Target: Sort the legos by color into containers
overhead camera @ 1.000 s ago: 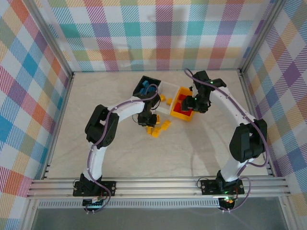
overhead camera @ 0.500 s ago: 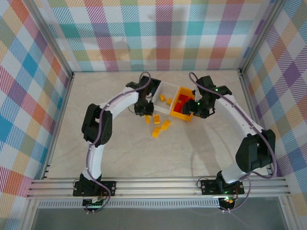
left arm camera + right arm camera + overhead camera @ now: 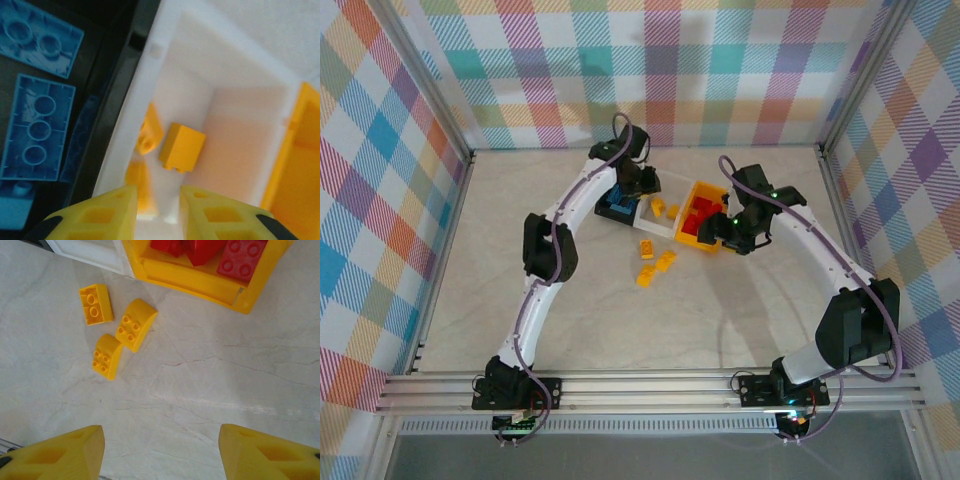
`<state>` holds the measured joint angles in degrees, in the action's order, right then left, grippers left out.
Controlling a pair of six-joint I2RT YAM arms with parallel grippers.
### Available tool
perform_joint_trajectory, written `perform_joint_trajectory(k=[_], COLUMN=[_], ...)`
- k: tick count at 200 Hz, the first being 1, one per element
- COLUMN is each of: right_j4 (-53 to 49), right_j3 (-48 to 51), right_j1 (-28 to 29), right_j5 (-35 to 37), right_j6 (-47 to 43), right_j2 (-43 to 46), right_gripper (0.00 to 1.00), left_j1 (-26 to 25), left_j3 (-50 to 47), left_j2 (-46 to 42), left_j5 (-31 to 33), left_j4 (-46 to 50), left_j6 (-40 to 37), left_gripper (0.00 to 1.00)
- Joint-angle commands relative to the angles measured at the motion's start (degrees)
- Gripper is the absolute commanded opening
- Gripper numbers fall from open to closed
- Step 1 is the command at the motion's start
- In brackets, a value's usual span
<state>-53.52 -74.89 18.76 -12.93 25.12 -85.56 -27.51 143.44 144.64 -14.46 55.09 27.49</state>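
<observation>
SORTING TABLE: Three joined bins stand in a row at the far-ctr of the marbled table (image 3: pixel 520 300). The black bin (image 3: pixel 107 65), on the left, holds blue bricks (image 3: pixel 37 127); at least two lie studs-down w/ hollow undersides up. The white bin (image 3: pixel 235 125), in the middle, holds yellow bricks (image 3: pixel 182 147): one blocky piece near the ctr, others against the wall shared w/ the black bin. The yellow-orange bin (image 3: pixel 190 282), on the right, holds red bricks (image 3: pixel 242 257), piled close together. Three loose yellow bricks (image 3: pixel 136 324) lie on the table just in front of the bins, two studs-up and one hollow underside up, bunched near one another.

The L arm (image 3: pixel 555 235) is stretched long across the table and reaches over the bins. The L gripper (image 3: pixel 157 207) points down into the white bin, close to the wall next to the black bin. Its claw is released: fingers narrowly parted, gripping nothing.

The R arm (image 3: pixel 820 250) curves in from the right. The R gripper (image 3: pixel 162 455) hangs above bare table at the near side of the yellow-orange bin, beside its corner. Its claw is released too, fingers spread wide w/ only tabletop between them. In the R wrist view the loose yellow bricks sit ahead and to the left.
</observation>
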Motion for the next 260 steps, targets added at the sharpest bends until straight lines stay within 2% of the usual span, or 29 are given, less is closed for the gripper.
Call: perform_joint_trajectory(k=[1,34,56,101,125,145,175,210,260], right_j4=[0.8,1.0,0.7,2.7,3.5,4.0,4.0,3.8,3.4], right_j3=[-1.8,-1.8,-1.3,1.6,2.6,3.3,3.4,3.8,3.8], right_j1=[0.5,1.8,3.3,5.9,6.8,7.4,7.9,8.0,8.0], right_j5=[-2.1,-2.3,-1.9,-1.5,-1.3,-1.1,-0.7,-0.3,0.4], right_j6=[1.1,0.8,0.5,2.2,3.1,3.4,3.4,3.3,2.4], right_j2=[-0.8,-2.1,-3.2,-2.7,-2.3,-2.4,-2.8,-2.6,-3.2], right_gripper=[0.63,0.63,0.64,0.67,0.69,0.69,0.70,0.71,0.71], left_j1=[-0.6,-1.0,-2.2,-5.5,-6.7,-6.9,-7.6,-7.6,-7.6], left_j3=[2.9,2.6,-1.3,-29.6,-40.8,-45.8,-47.0,-41.9,-34.6], left_j2=[-0.7,-2.3,-6.9,-24.9,-30.5,-30.9,-28.2,-22.6,-15.2], left_j5=[-2.1,-2.7,-0.1,7.8,7.9,6.1,3.9,4.7,5.5], left_j4=[-0.9,2.2,5.5,2.9,0.1,-2.4,-6.3,-5.1,-2.5], left_j6=[1.5,-1.1,-5.7,-10.9,-9.4,-6.7,-4.2,-4.2,-4.0], left_gripper=[0.34,0.39,0.42,0.53,0.62,0.68,0.72,0.77,0.77])
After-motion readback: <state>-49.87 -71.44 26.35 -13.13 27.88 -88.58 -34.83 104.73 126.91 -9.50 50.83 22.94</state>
